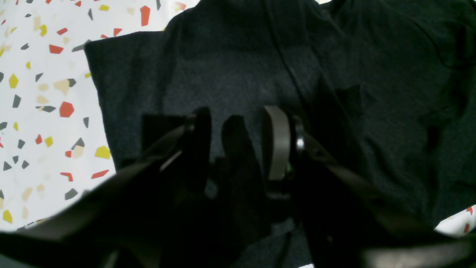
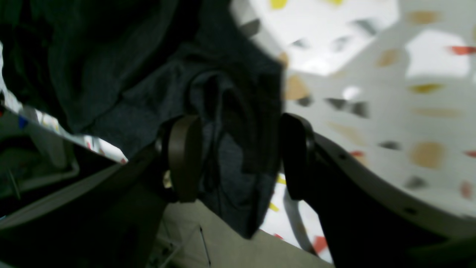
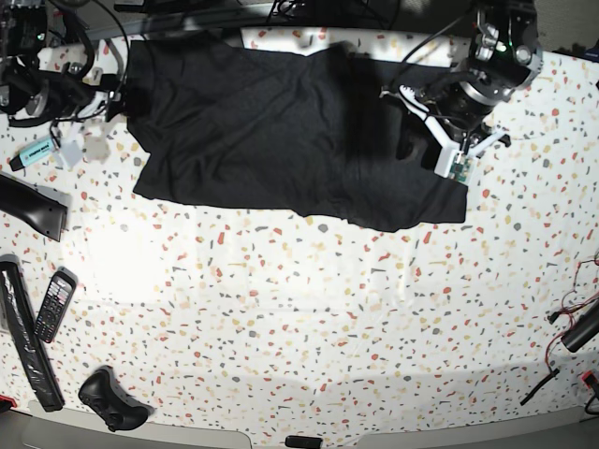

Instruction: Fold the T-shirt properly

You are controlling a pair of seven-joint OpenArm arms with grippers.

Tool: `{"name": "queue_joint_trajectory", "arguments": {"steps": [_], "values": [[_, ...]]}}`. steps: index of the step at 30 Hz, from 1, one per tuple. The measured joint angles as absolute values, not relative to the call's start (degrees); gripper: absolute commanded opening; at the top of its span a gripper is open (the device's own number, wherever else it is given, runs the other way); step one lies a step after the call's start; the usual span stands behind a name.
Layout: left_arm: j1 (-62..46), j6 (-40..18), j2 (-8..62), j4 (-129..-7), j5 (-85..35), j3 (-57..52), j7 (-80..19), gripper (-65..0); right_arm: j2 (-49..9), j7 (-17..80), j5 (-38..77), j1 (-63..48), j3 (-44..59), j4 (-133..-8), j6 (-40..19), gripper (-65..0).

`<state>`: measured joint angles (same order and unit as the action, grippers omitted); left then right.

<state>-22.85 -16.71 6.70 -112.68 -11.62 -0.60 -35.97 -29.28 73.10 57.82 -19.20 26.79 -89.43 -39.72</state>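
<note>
Overhead, one black T-shirt [image 3: 271,131] lies spread across the speckled table [image 3: 309,299], stretched between the two claws. The left claw [image 1: 238,149] is held well above the shirt with its two fingers apart; dark cloth bunches up between them, though that view is too dim to tell whether it is pinched or merely lying under the tips. The right claw [image 2: 238,156] has its two pads [image 2: 184,156] spread wide, a hanging fold of the shirt's edge between them and the table's rim just below. Well away from both claws, near the table's front left, lie one phone [image 3: 53,304] and one black controller [image 3: 112,400].
</note>
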Motion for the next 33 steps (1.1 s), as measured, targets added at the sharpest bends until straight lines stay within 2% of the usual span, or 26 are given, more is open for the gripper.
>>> {"name": "queue_joint_trajectory", "arguments": {"steps": [9, 20, 26, 33], "values": [[-22.85, -16.73, 6.70, -112.68, -11.62, -0.64, -36.23, -43.0, -26.46, 66.39, 50.92, -18.83, 18.96, -89.84, -39.99, -32.4], [-22.85, -16.73, 6.70, -112.68, -8.91, -0.67, -36.25, -43.0, -24.01, 63.59, 50.92, -18.72, 18.02, -89.82, -39.99, -32.4], [-22.85, -16.88, 7.75, -112.68, -6.92, -0.62, -36.23, -43.0, -23.75, 64.75, 50.78, -18.90, 22.55, -89.76, -40.10, -32.4], [-22.85, -16.75, 10.33, -112.68, -10.31, -0.67, -36.23, -43.0, -25.41, 65.36, 49.36, -19.05, 29.74, -89.54, -39.90, -32.4]]}}
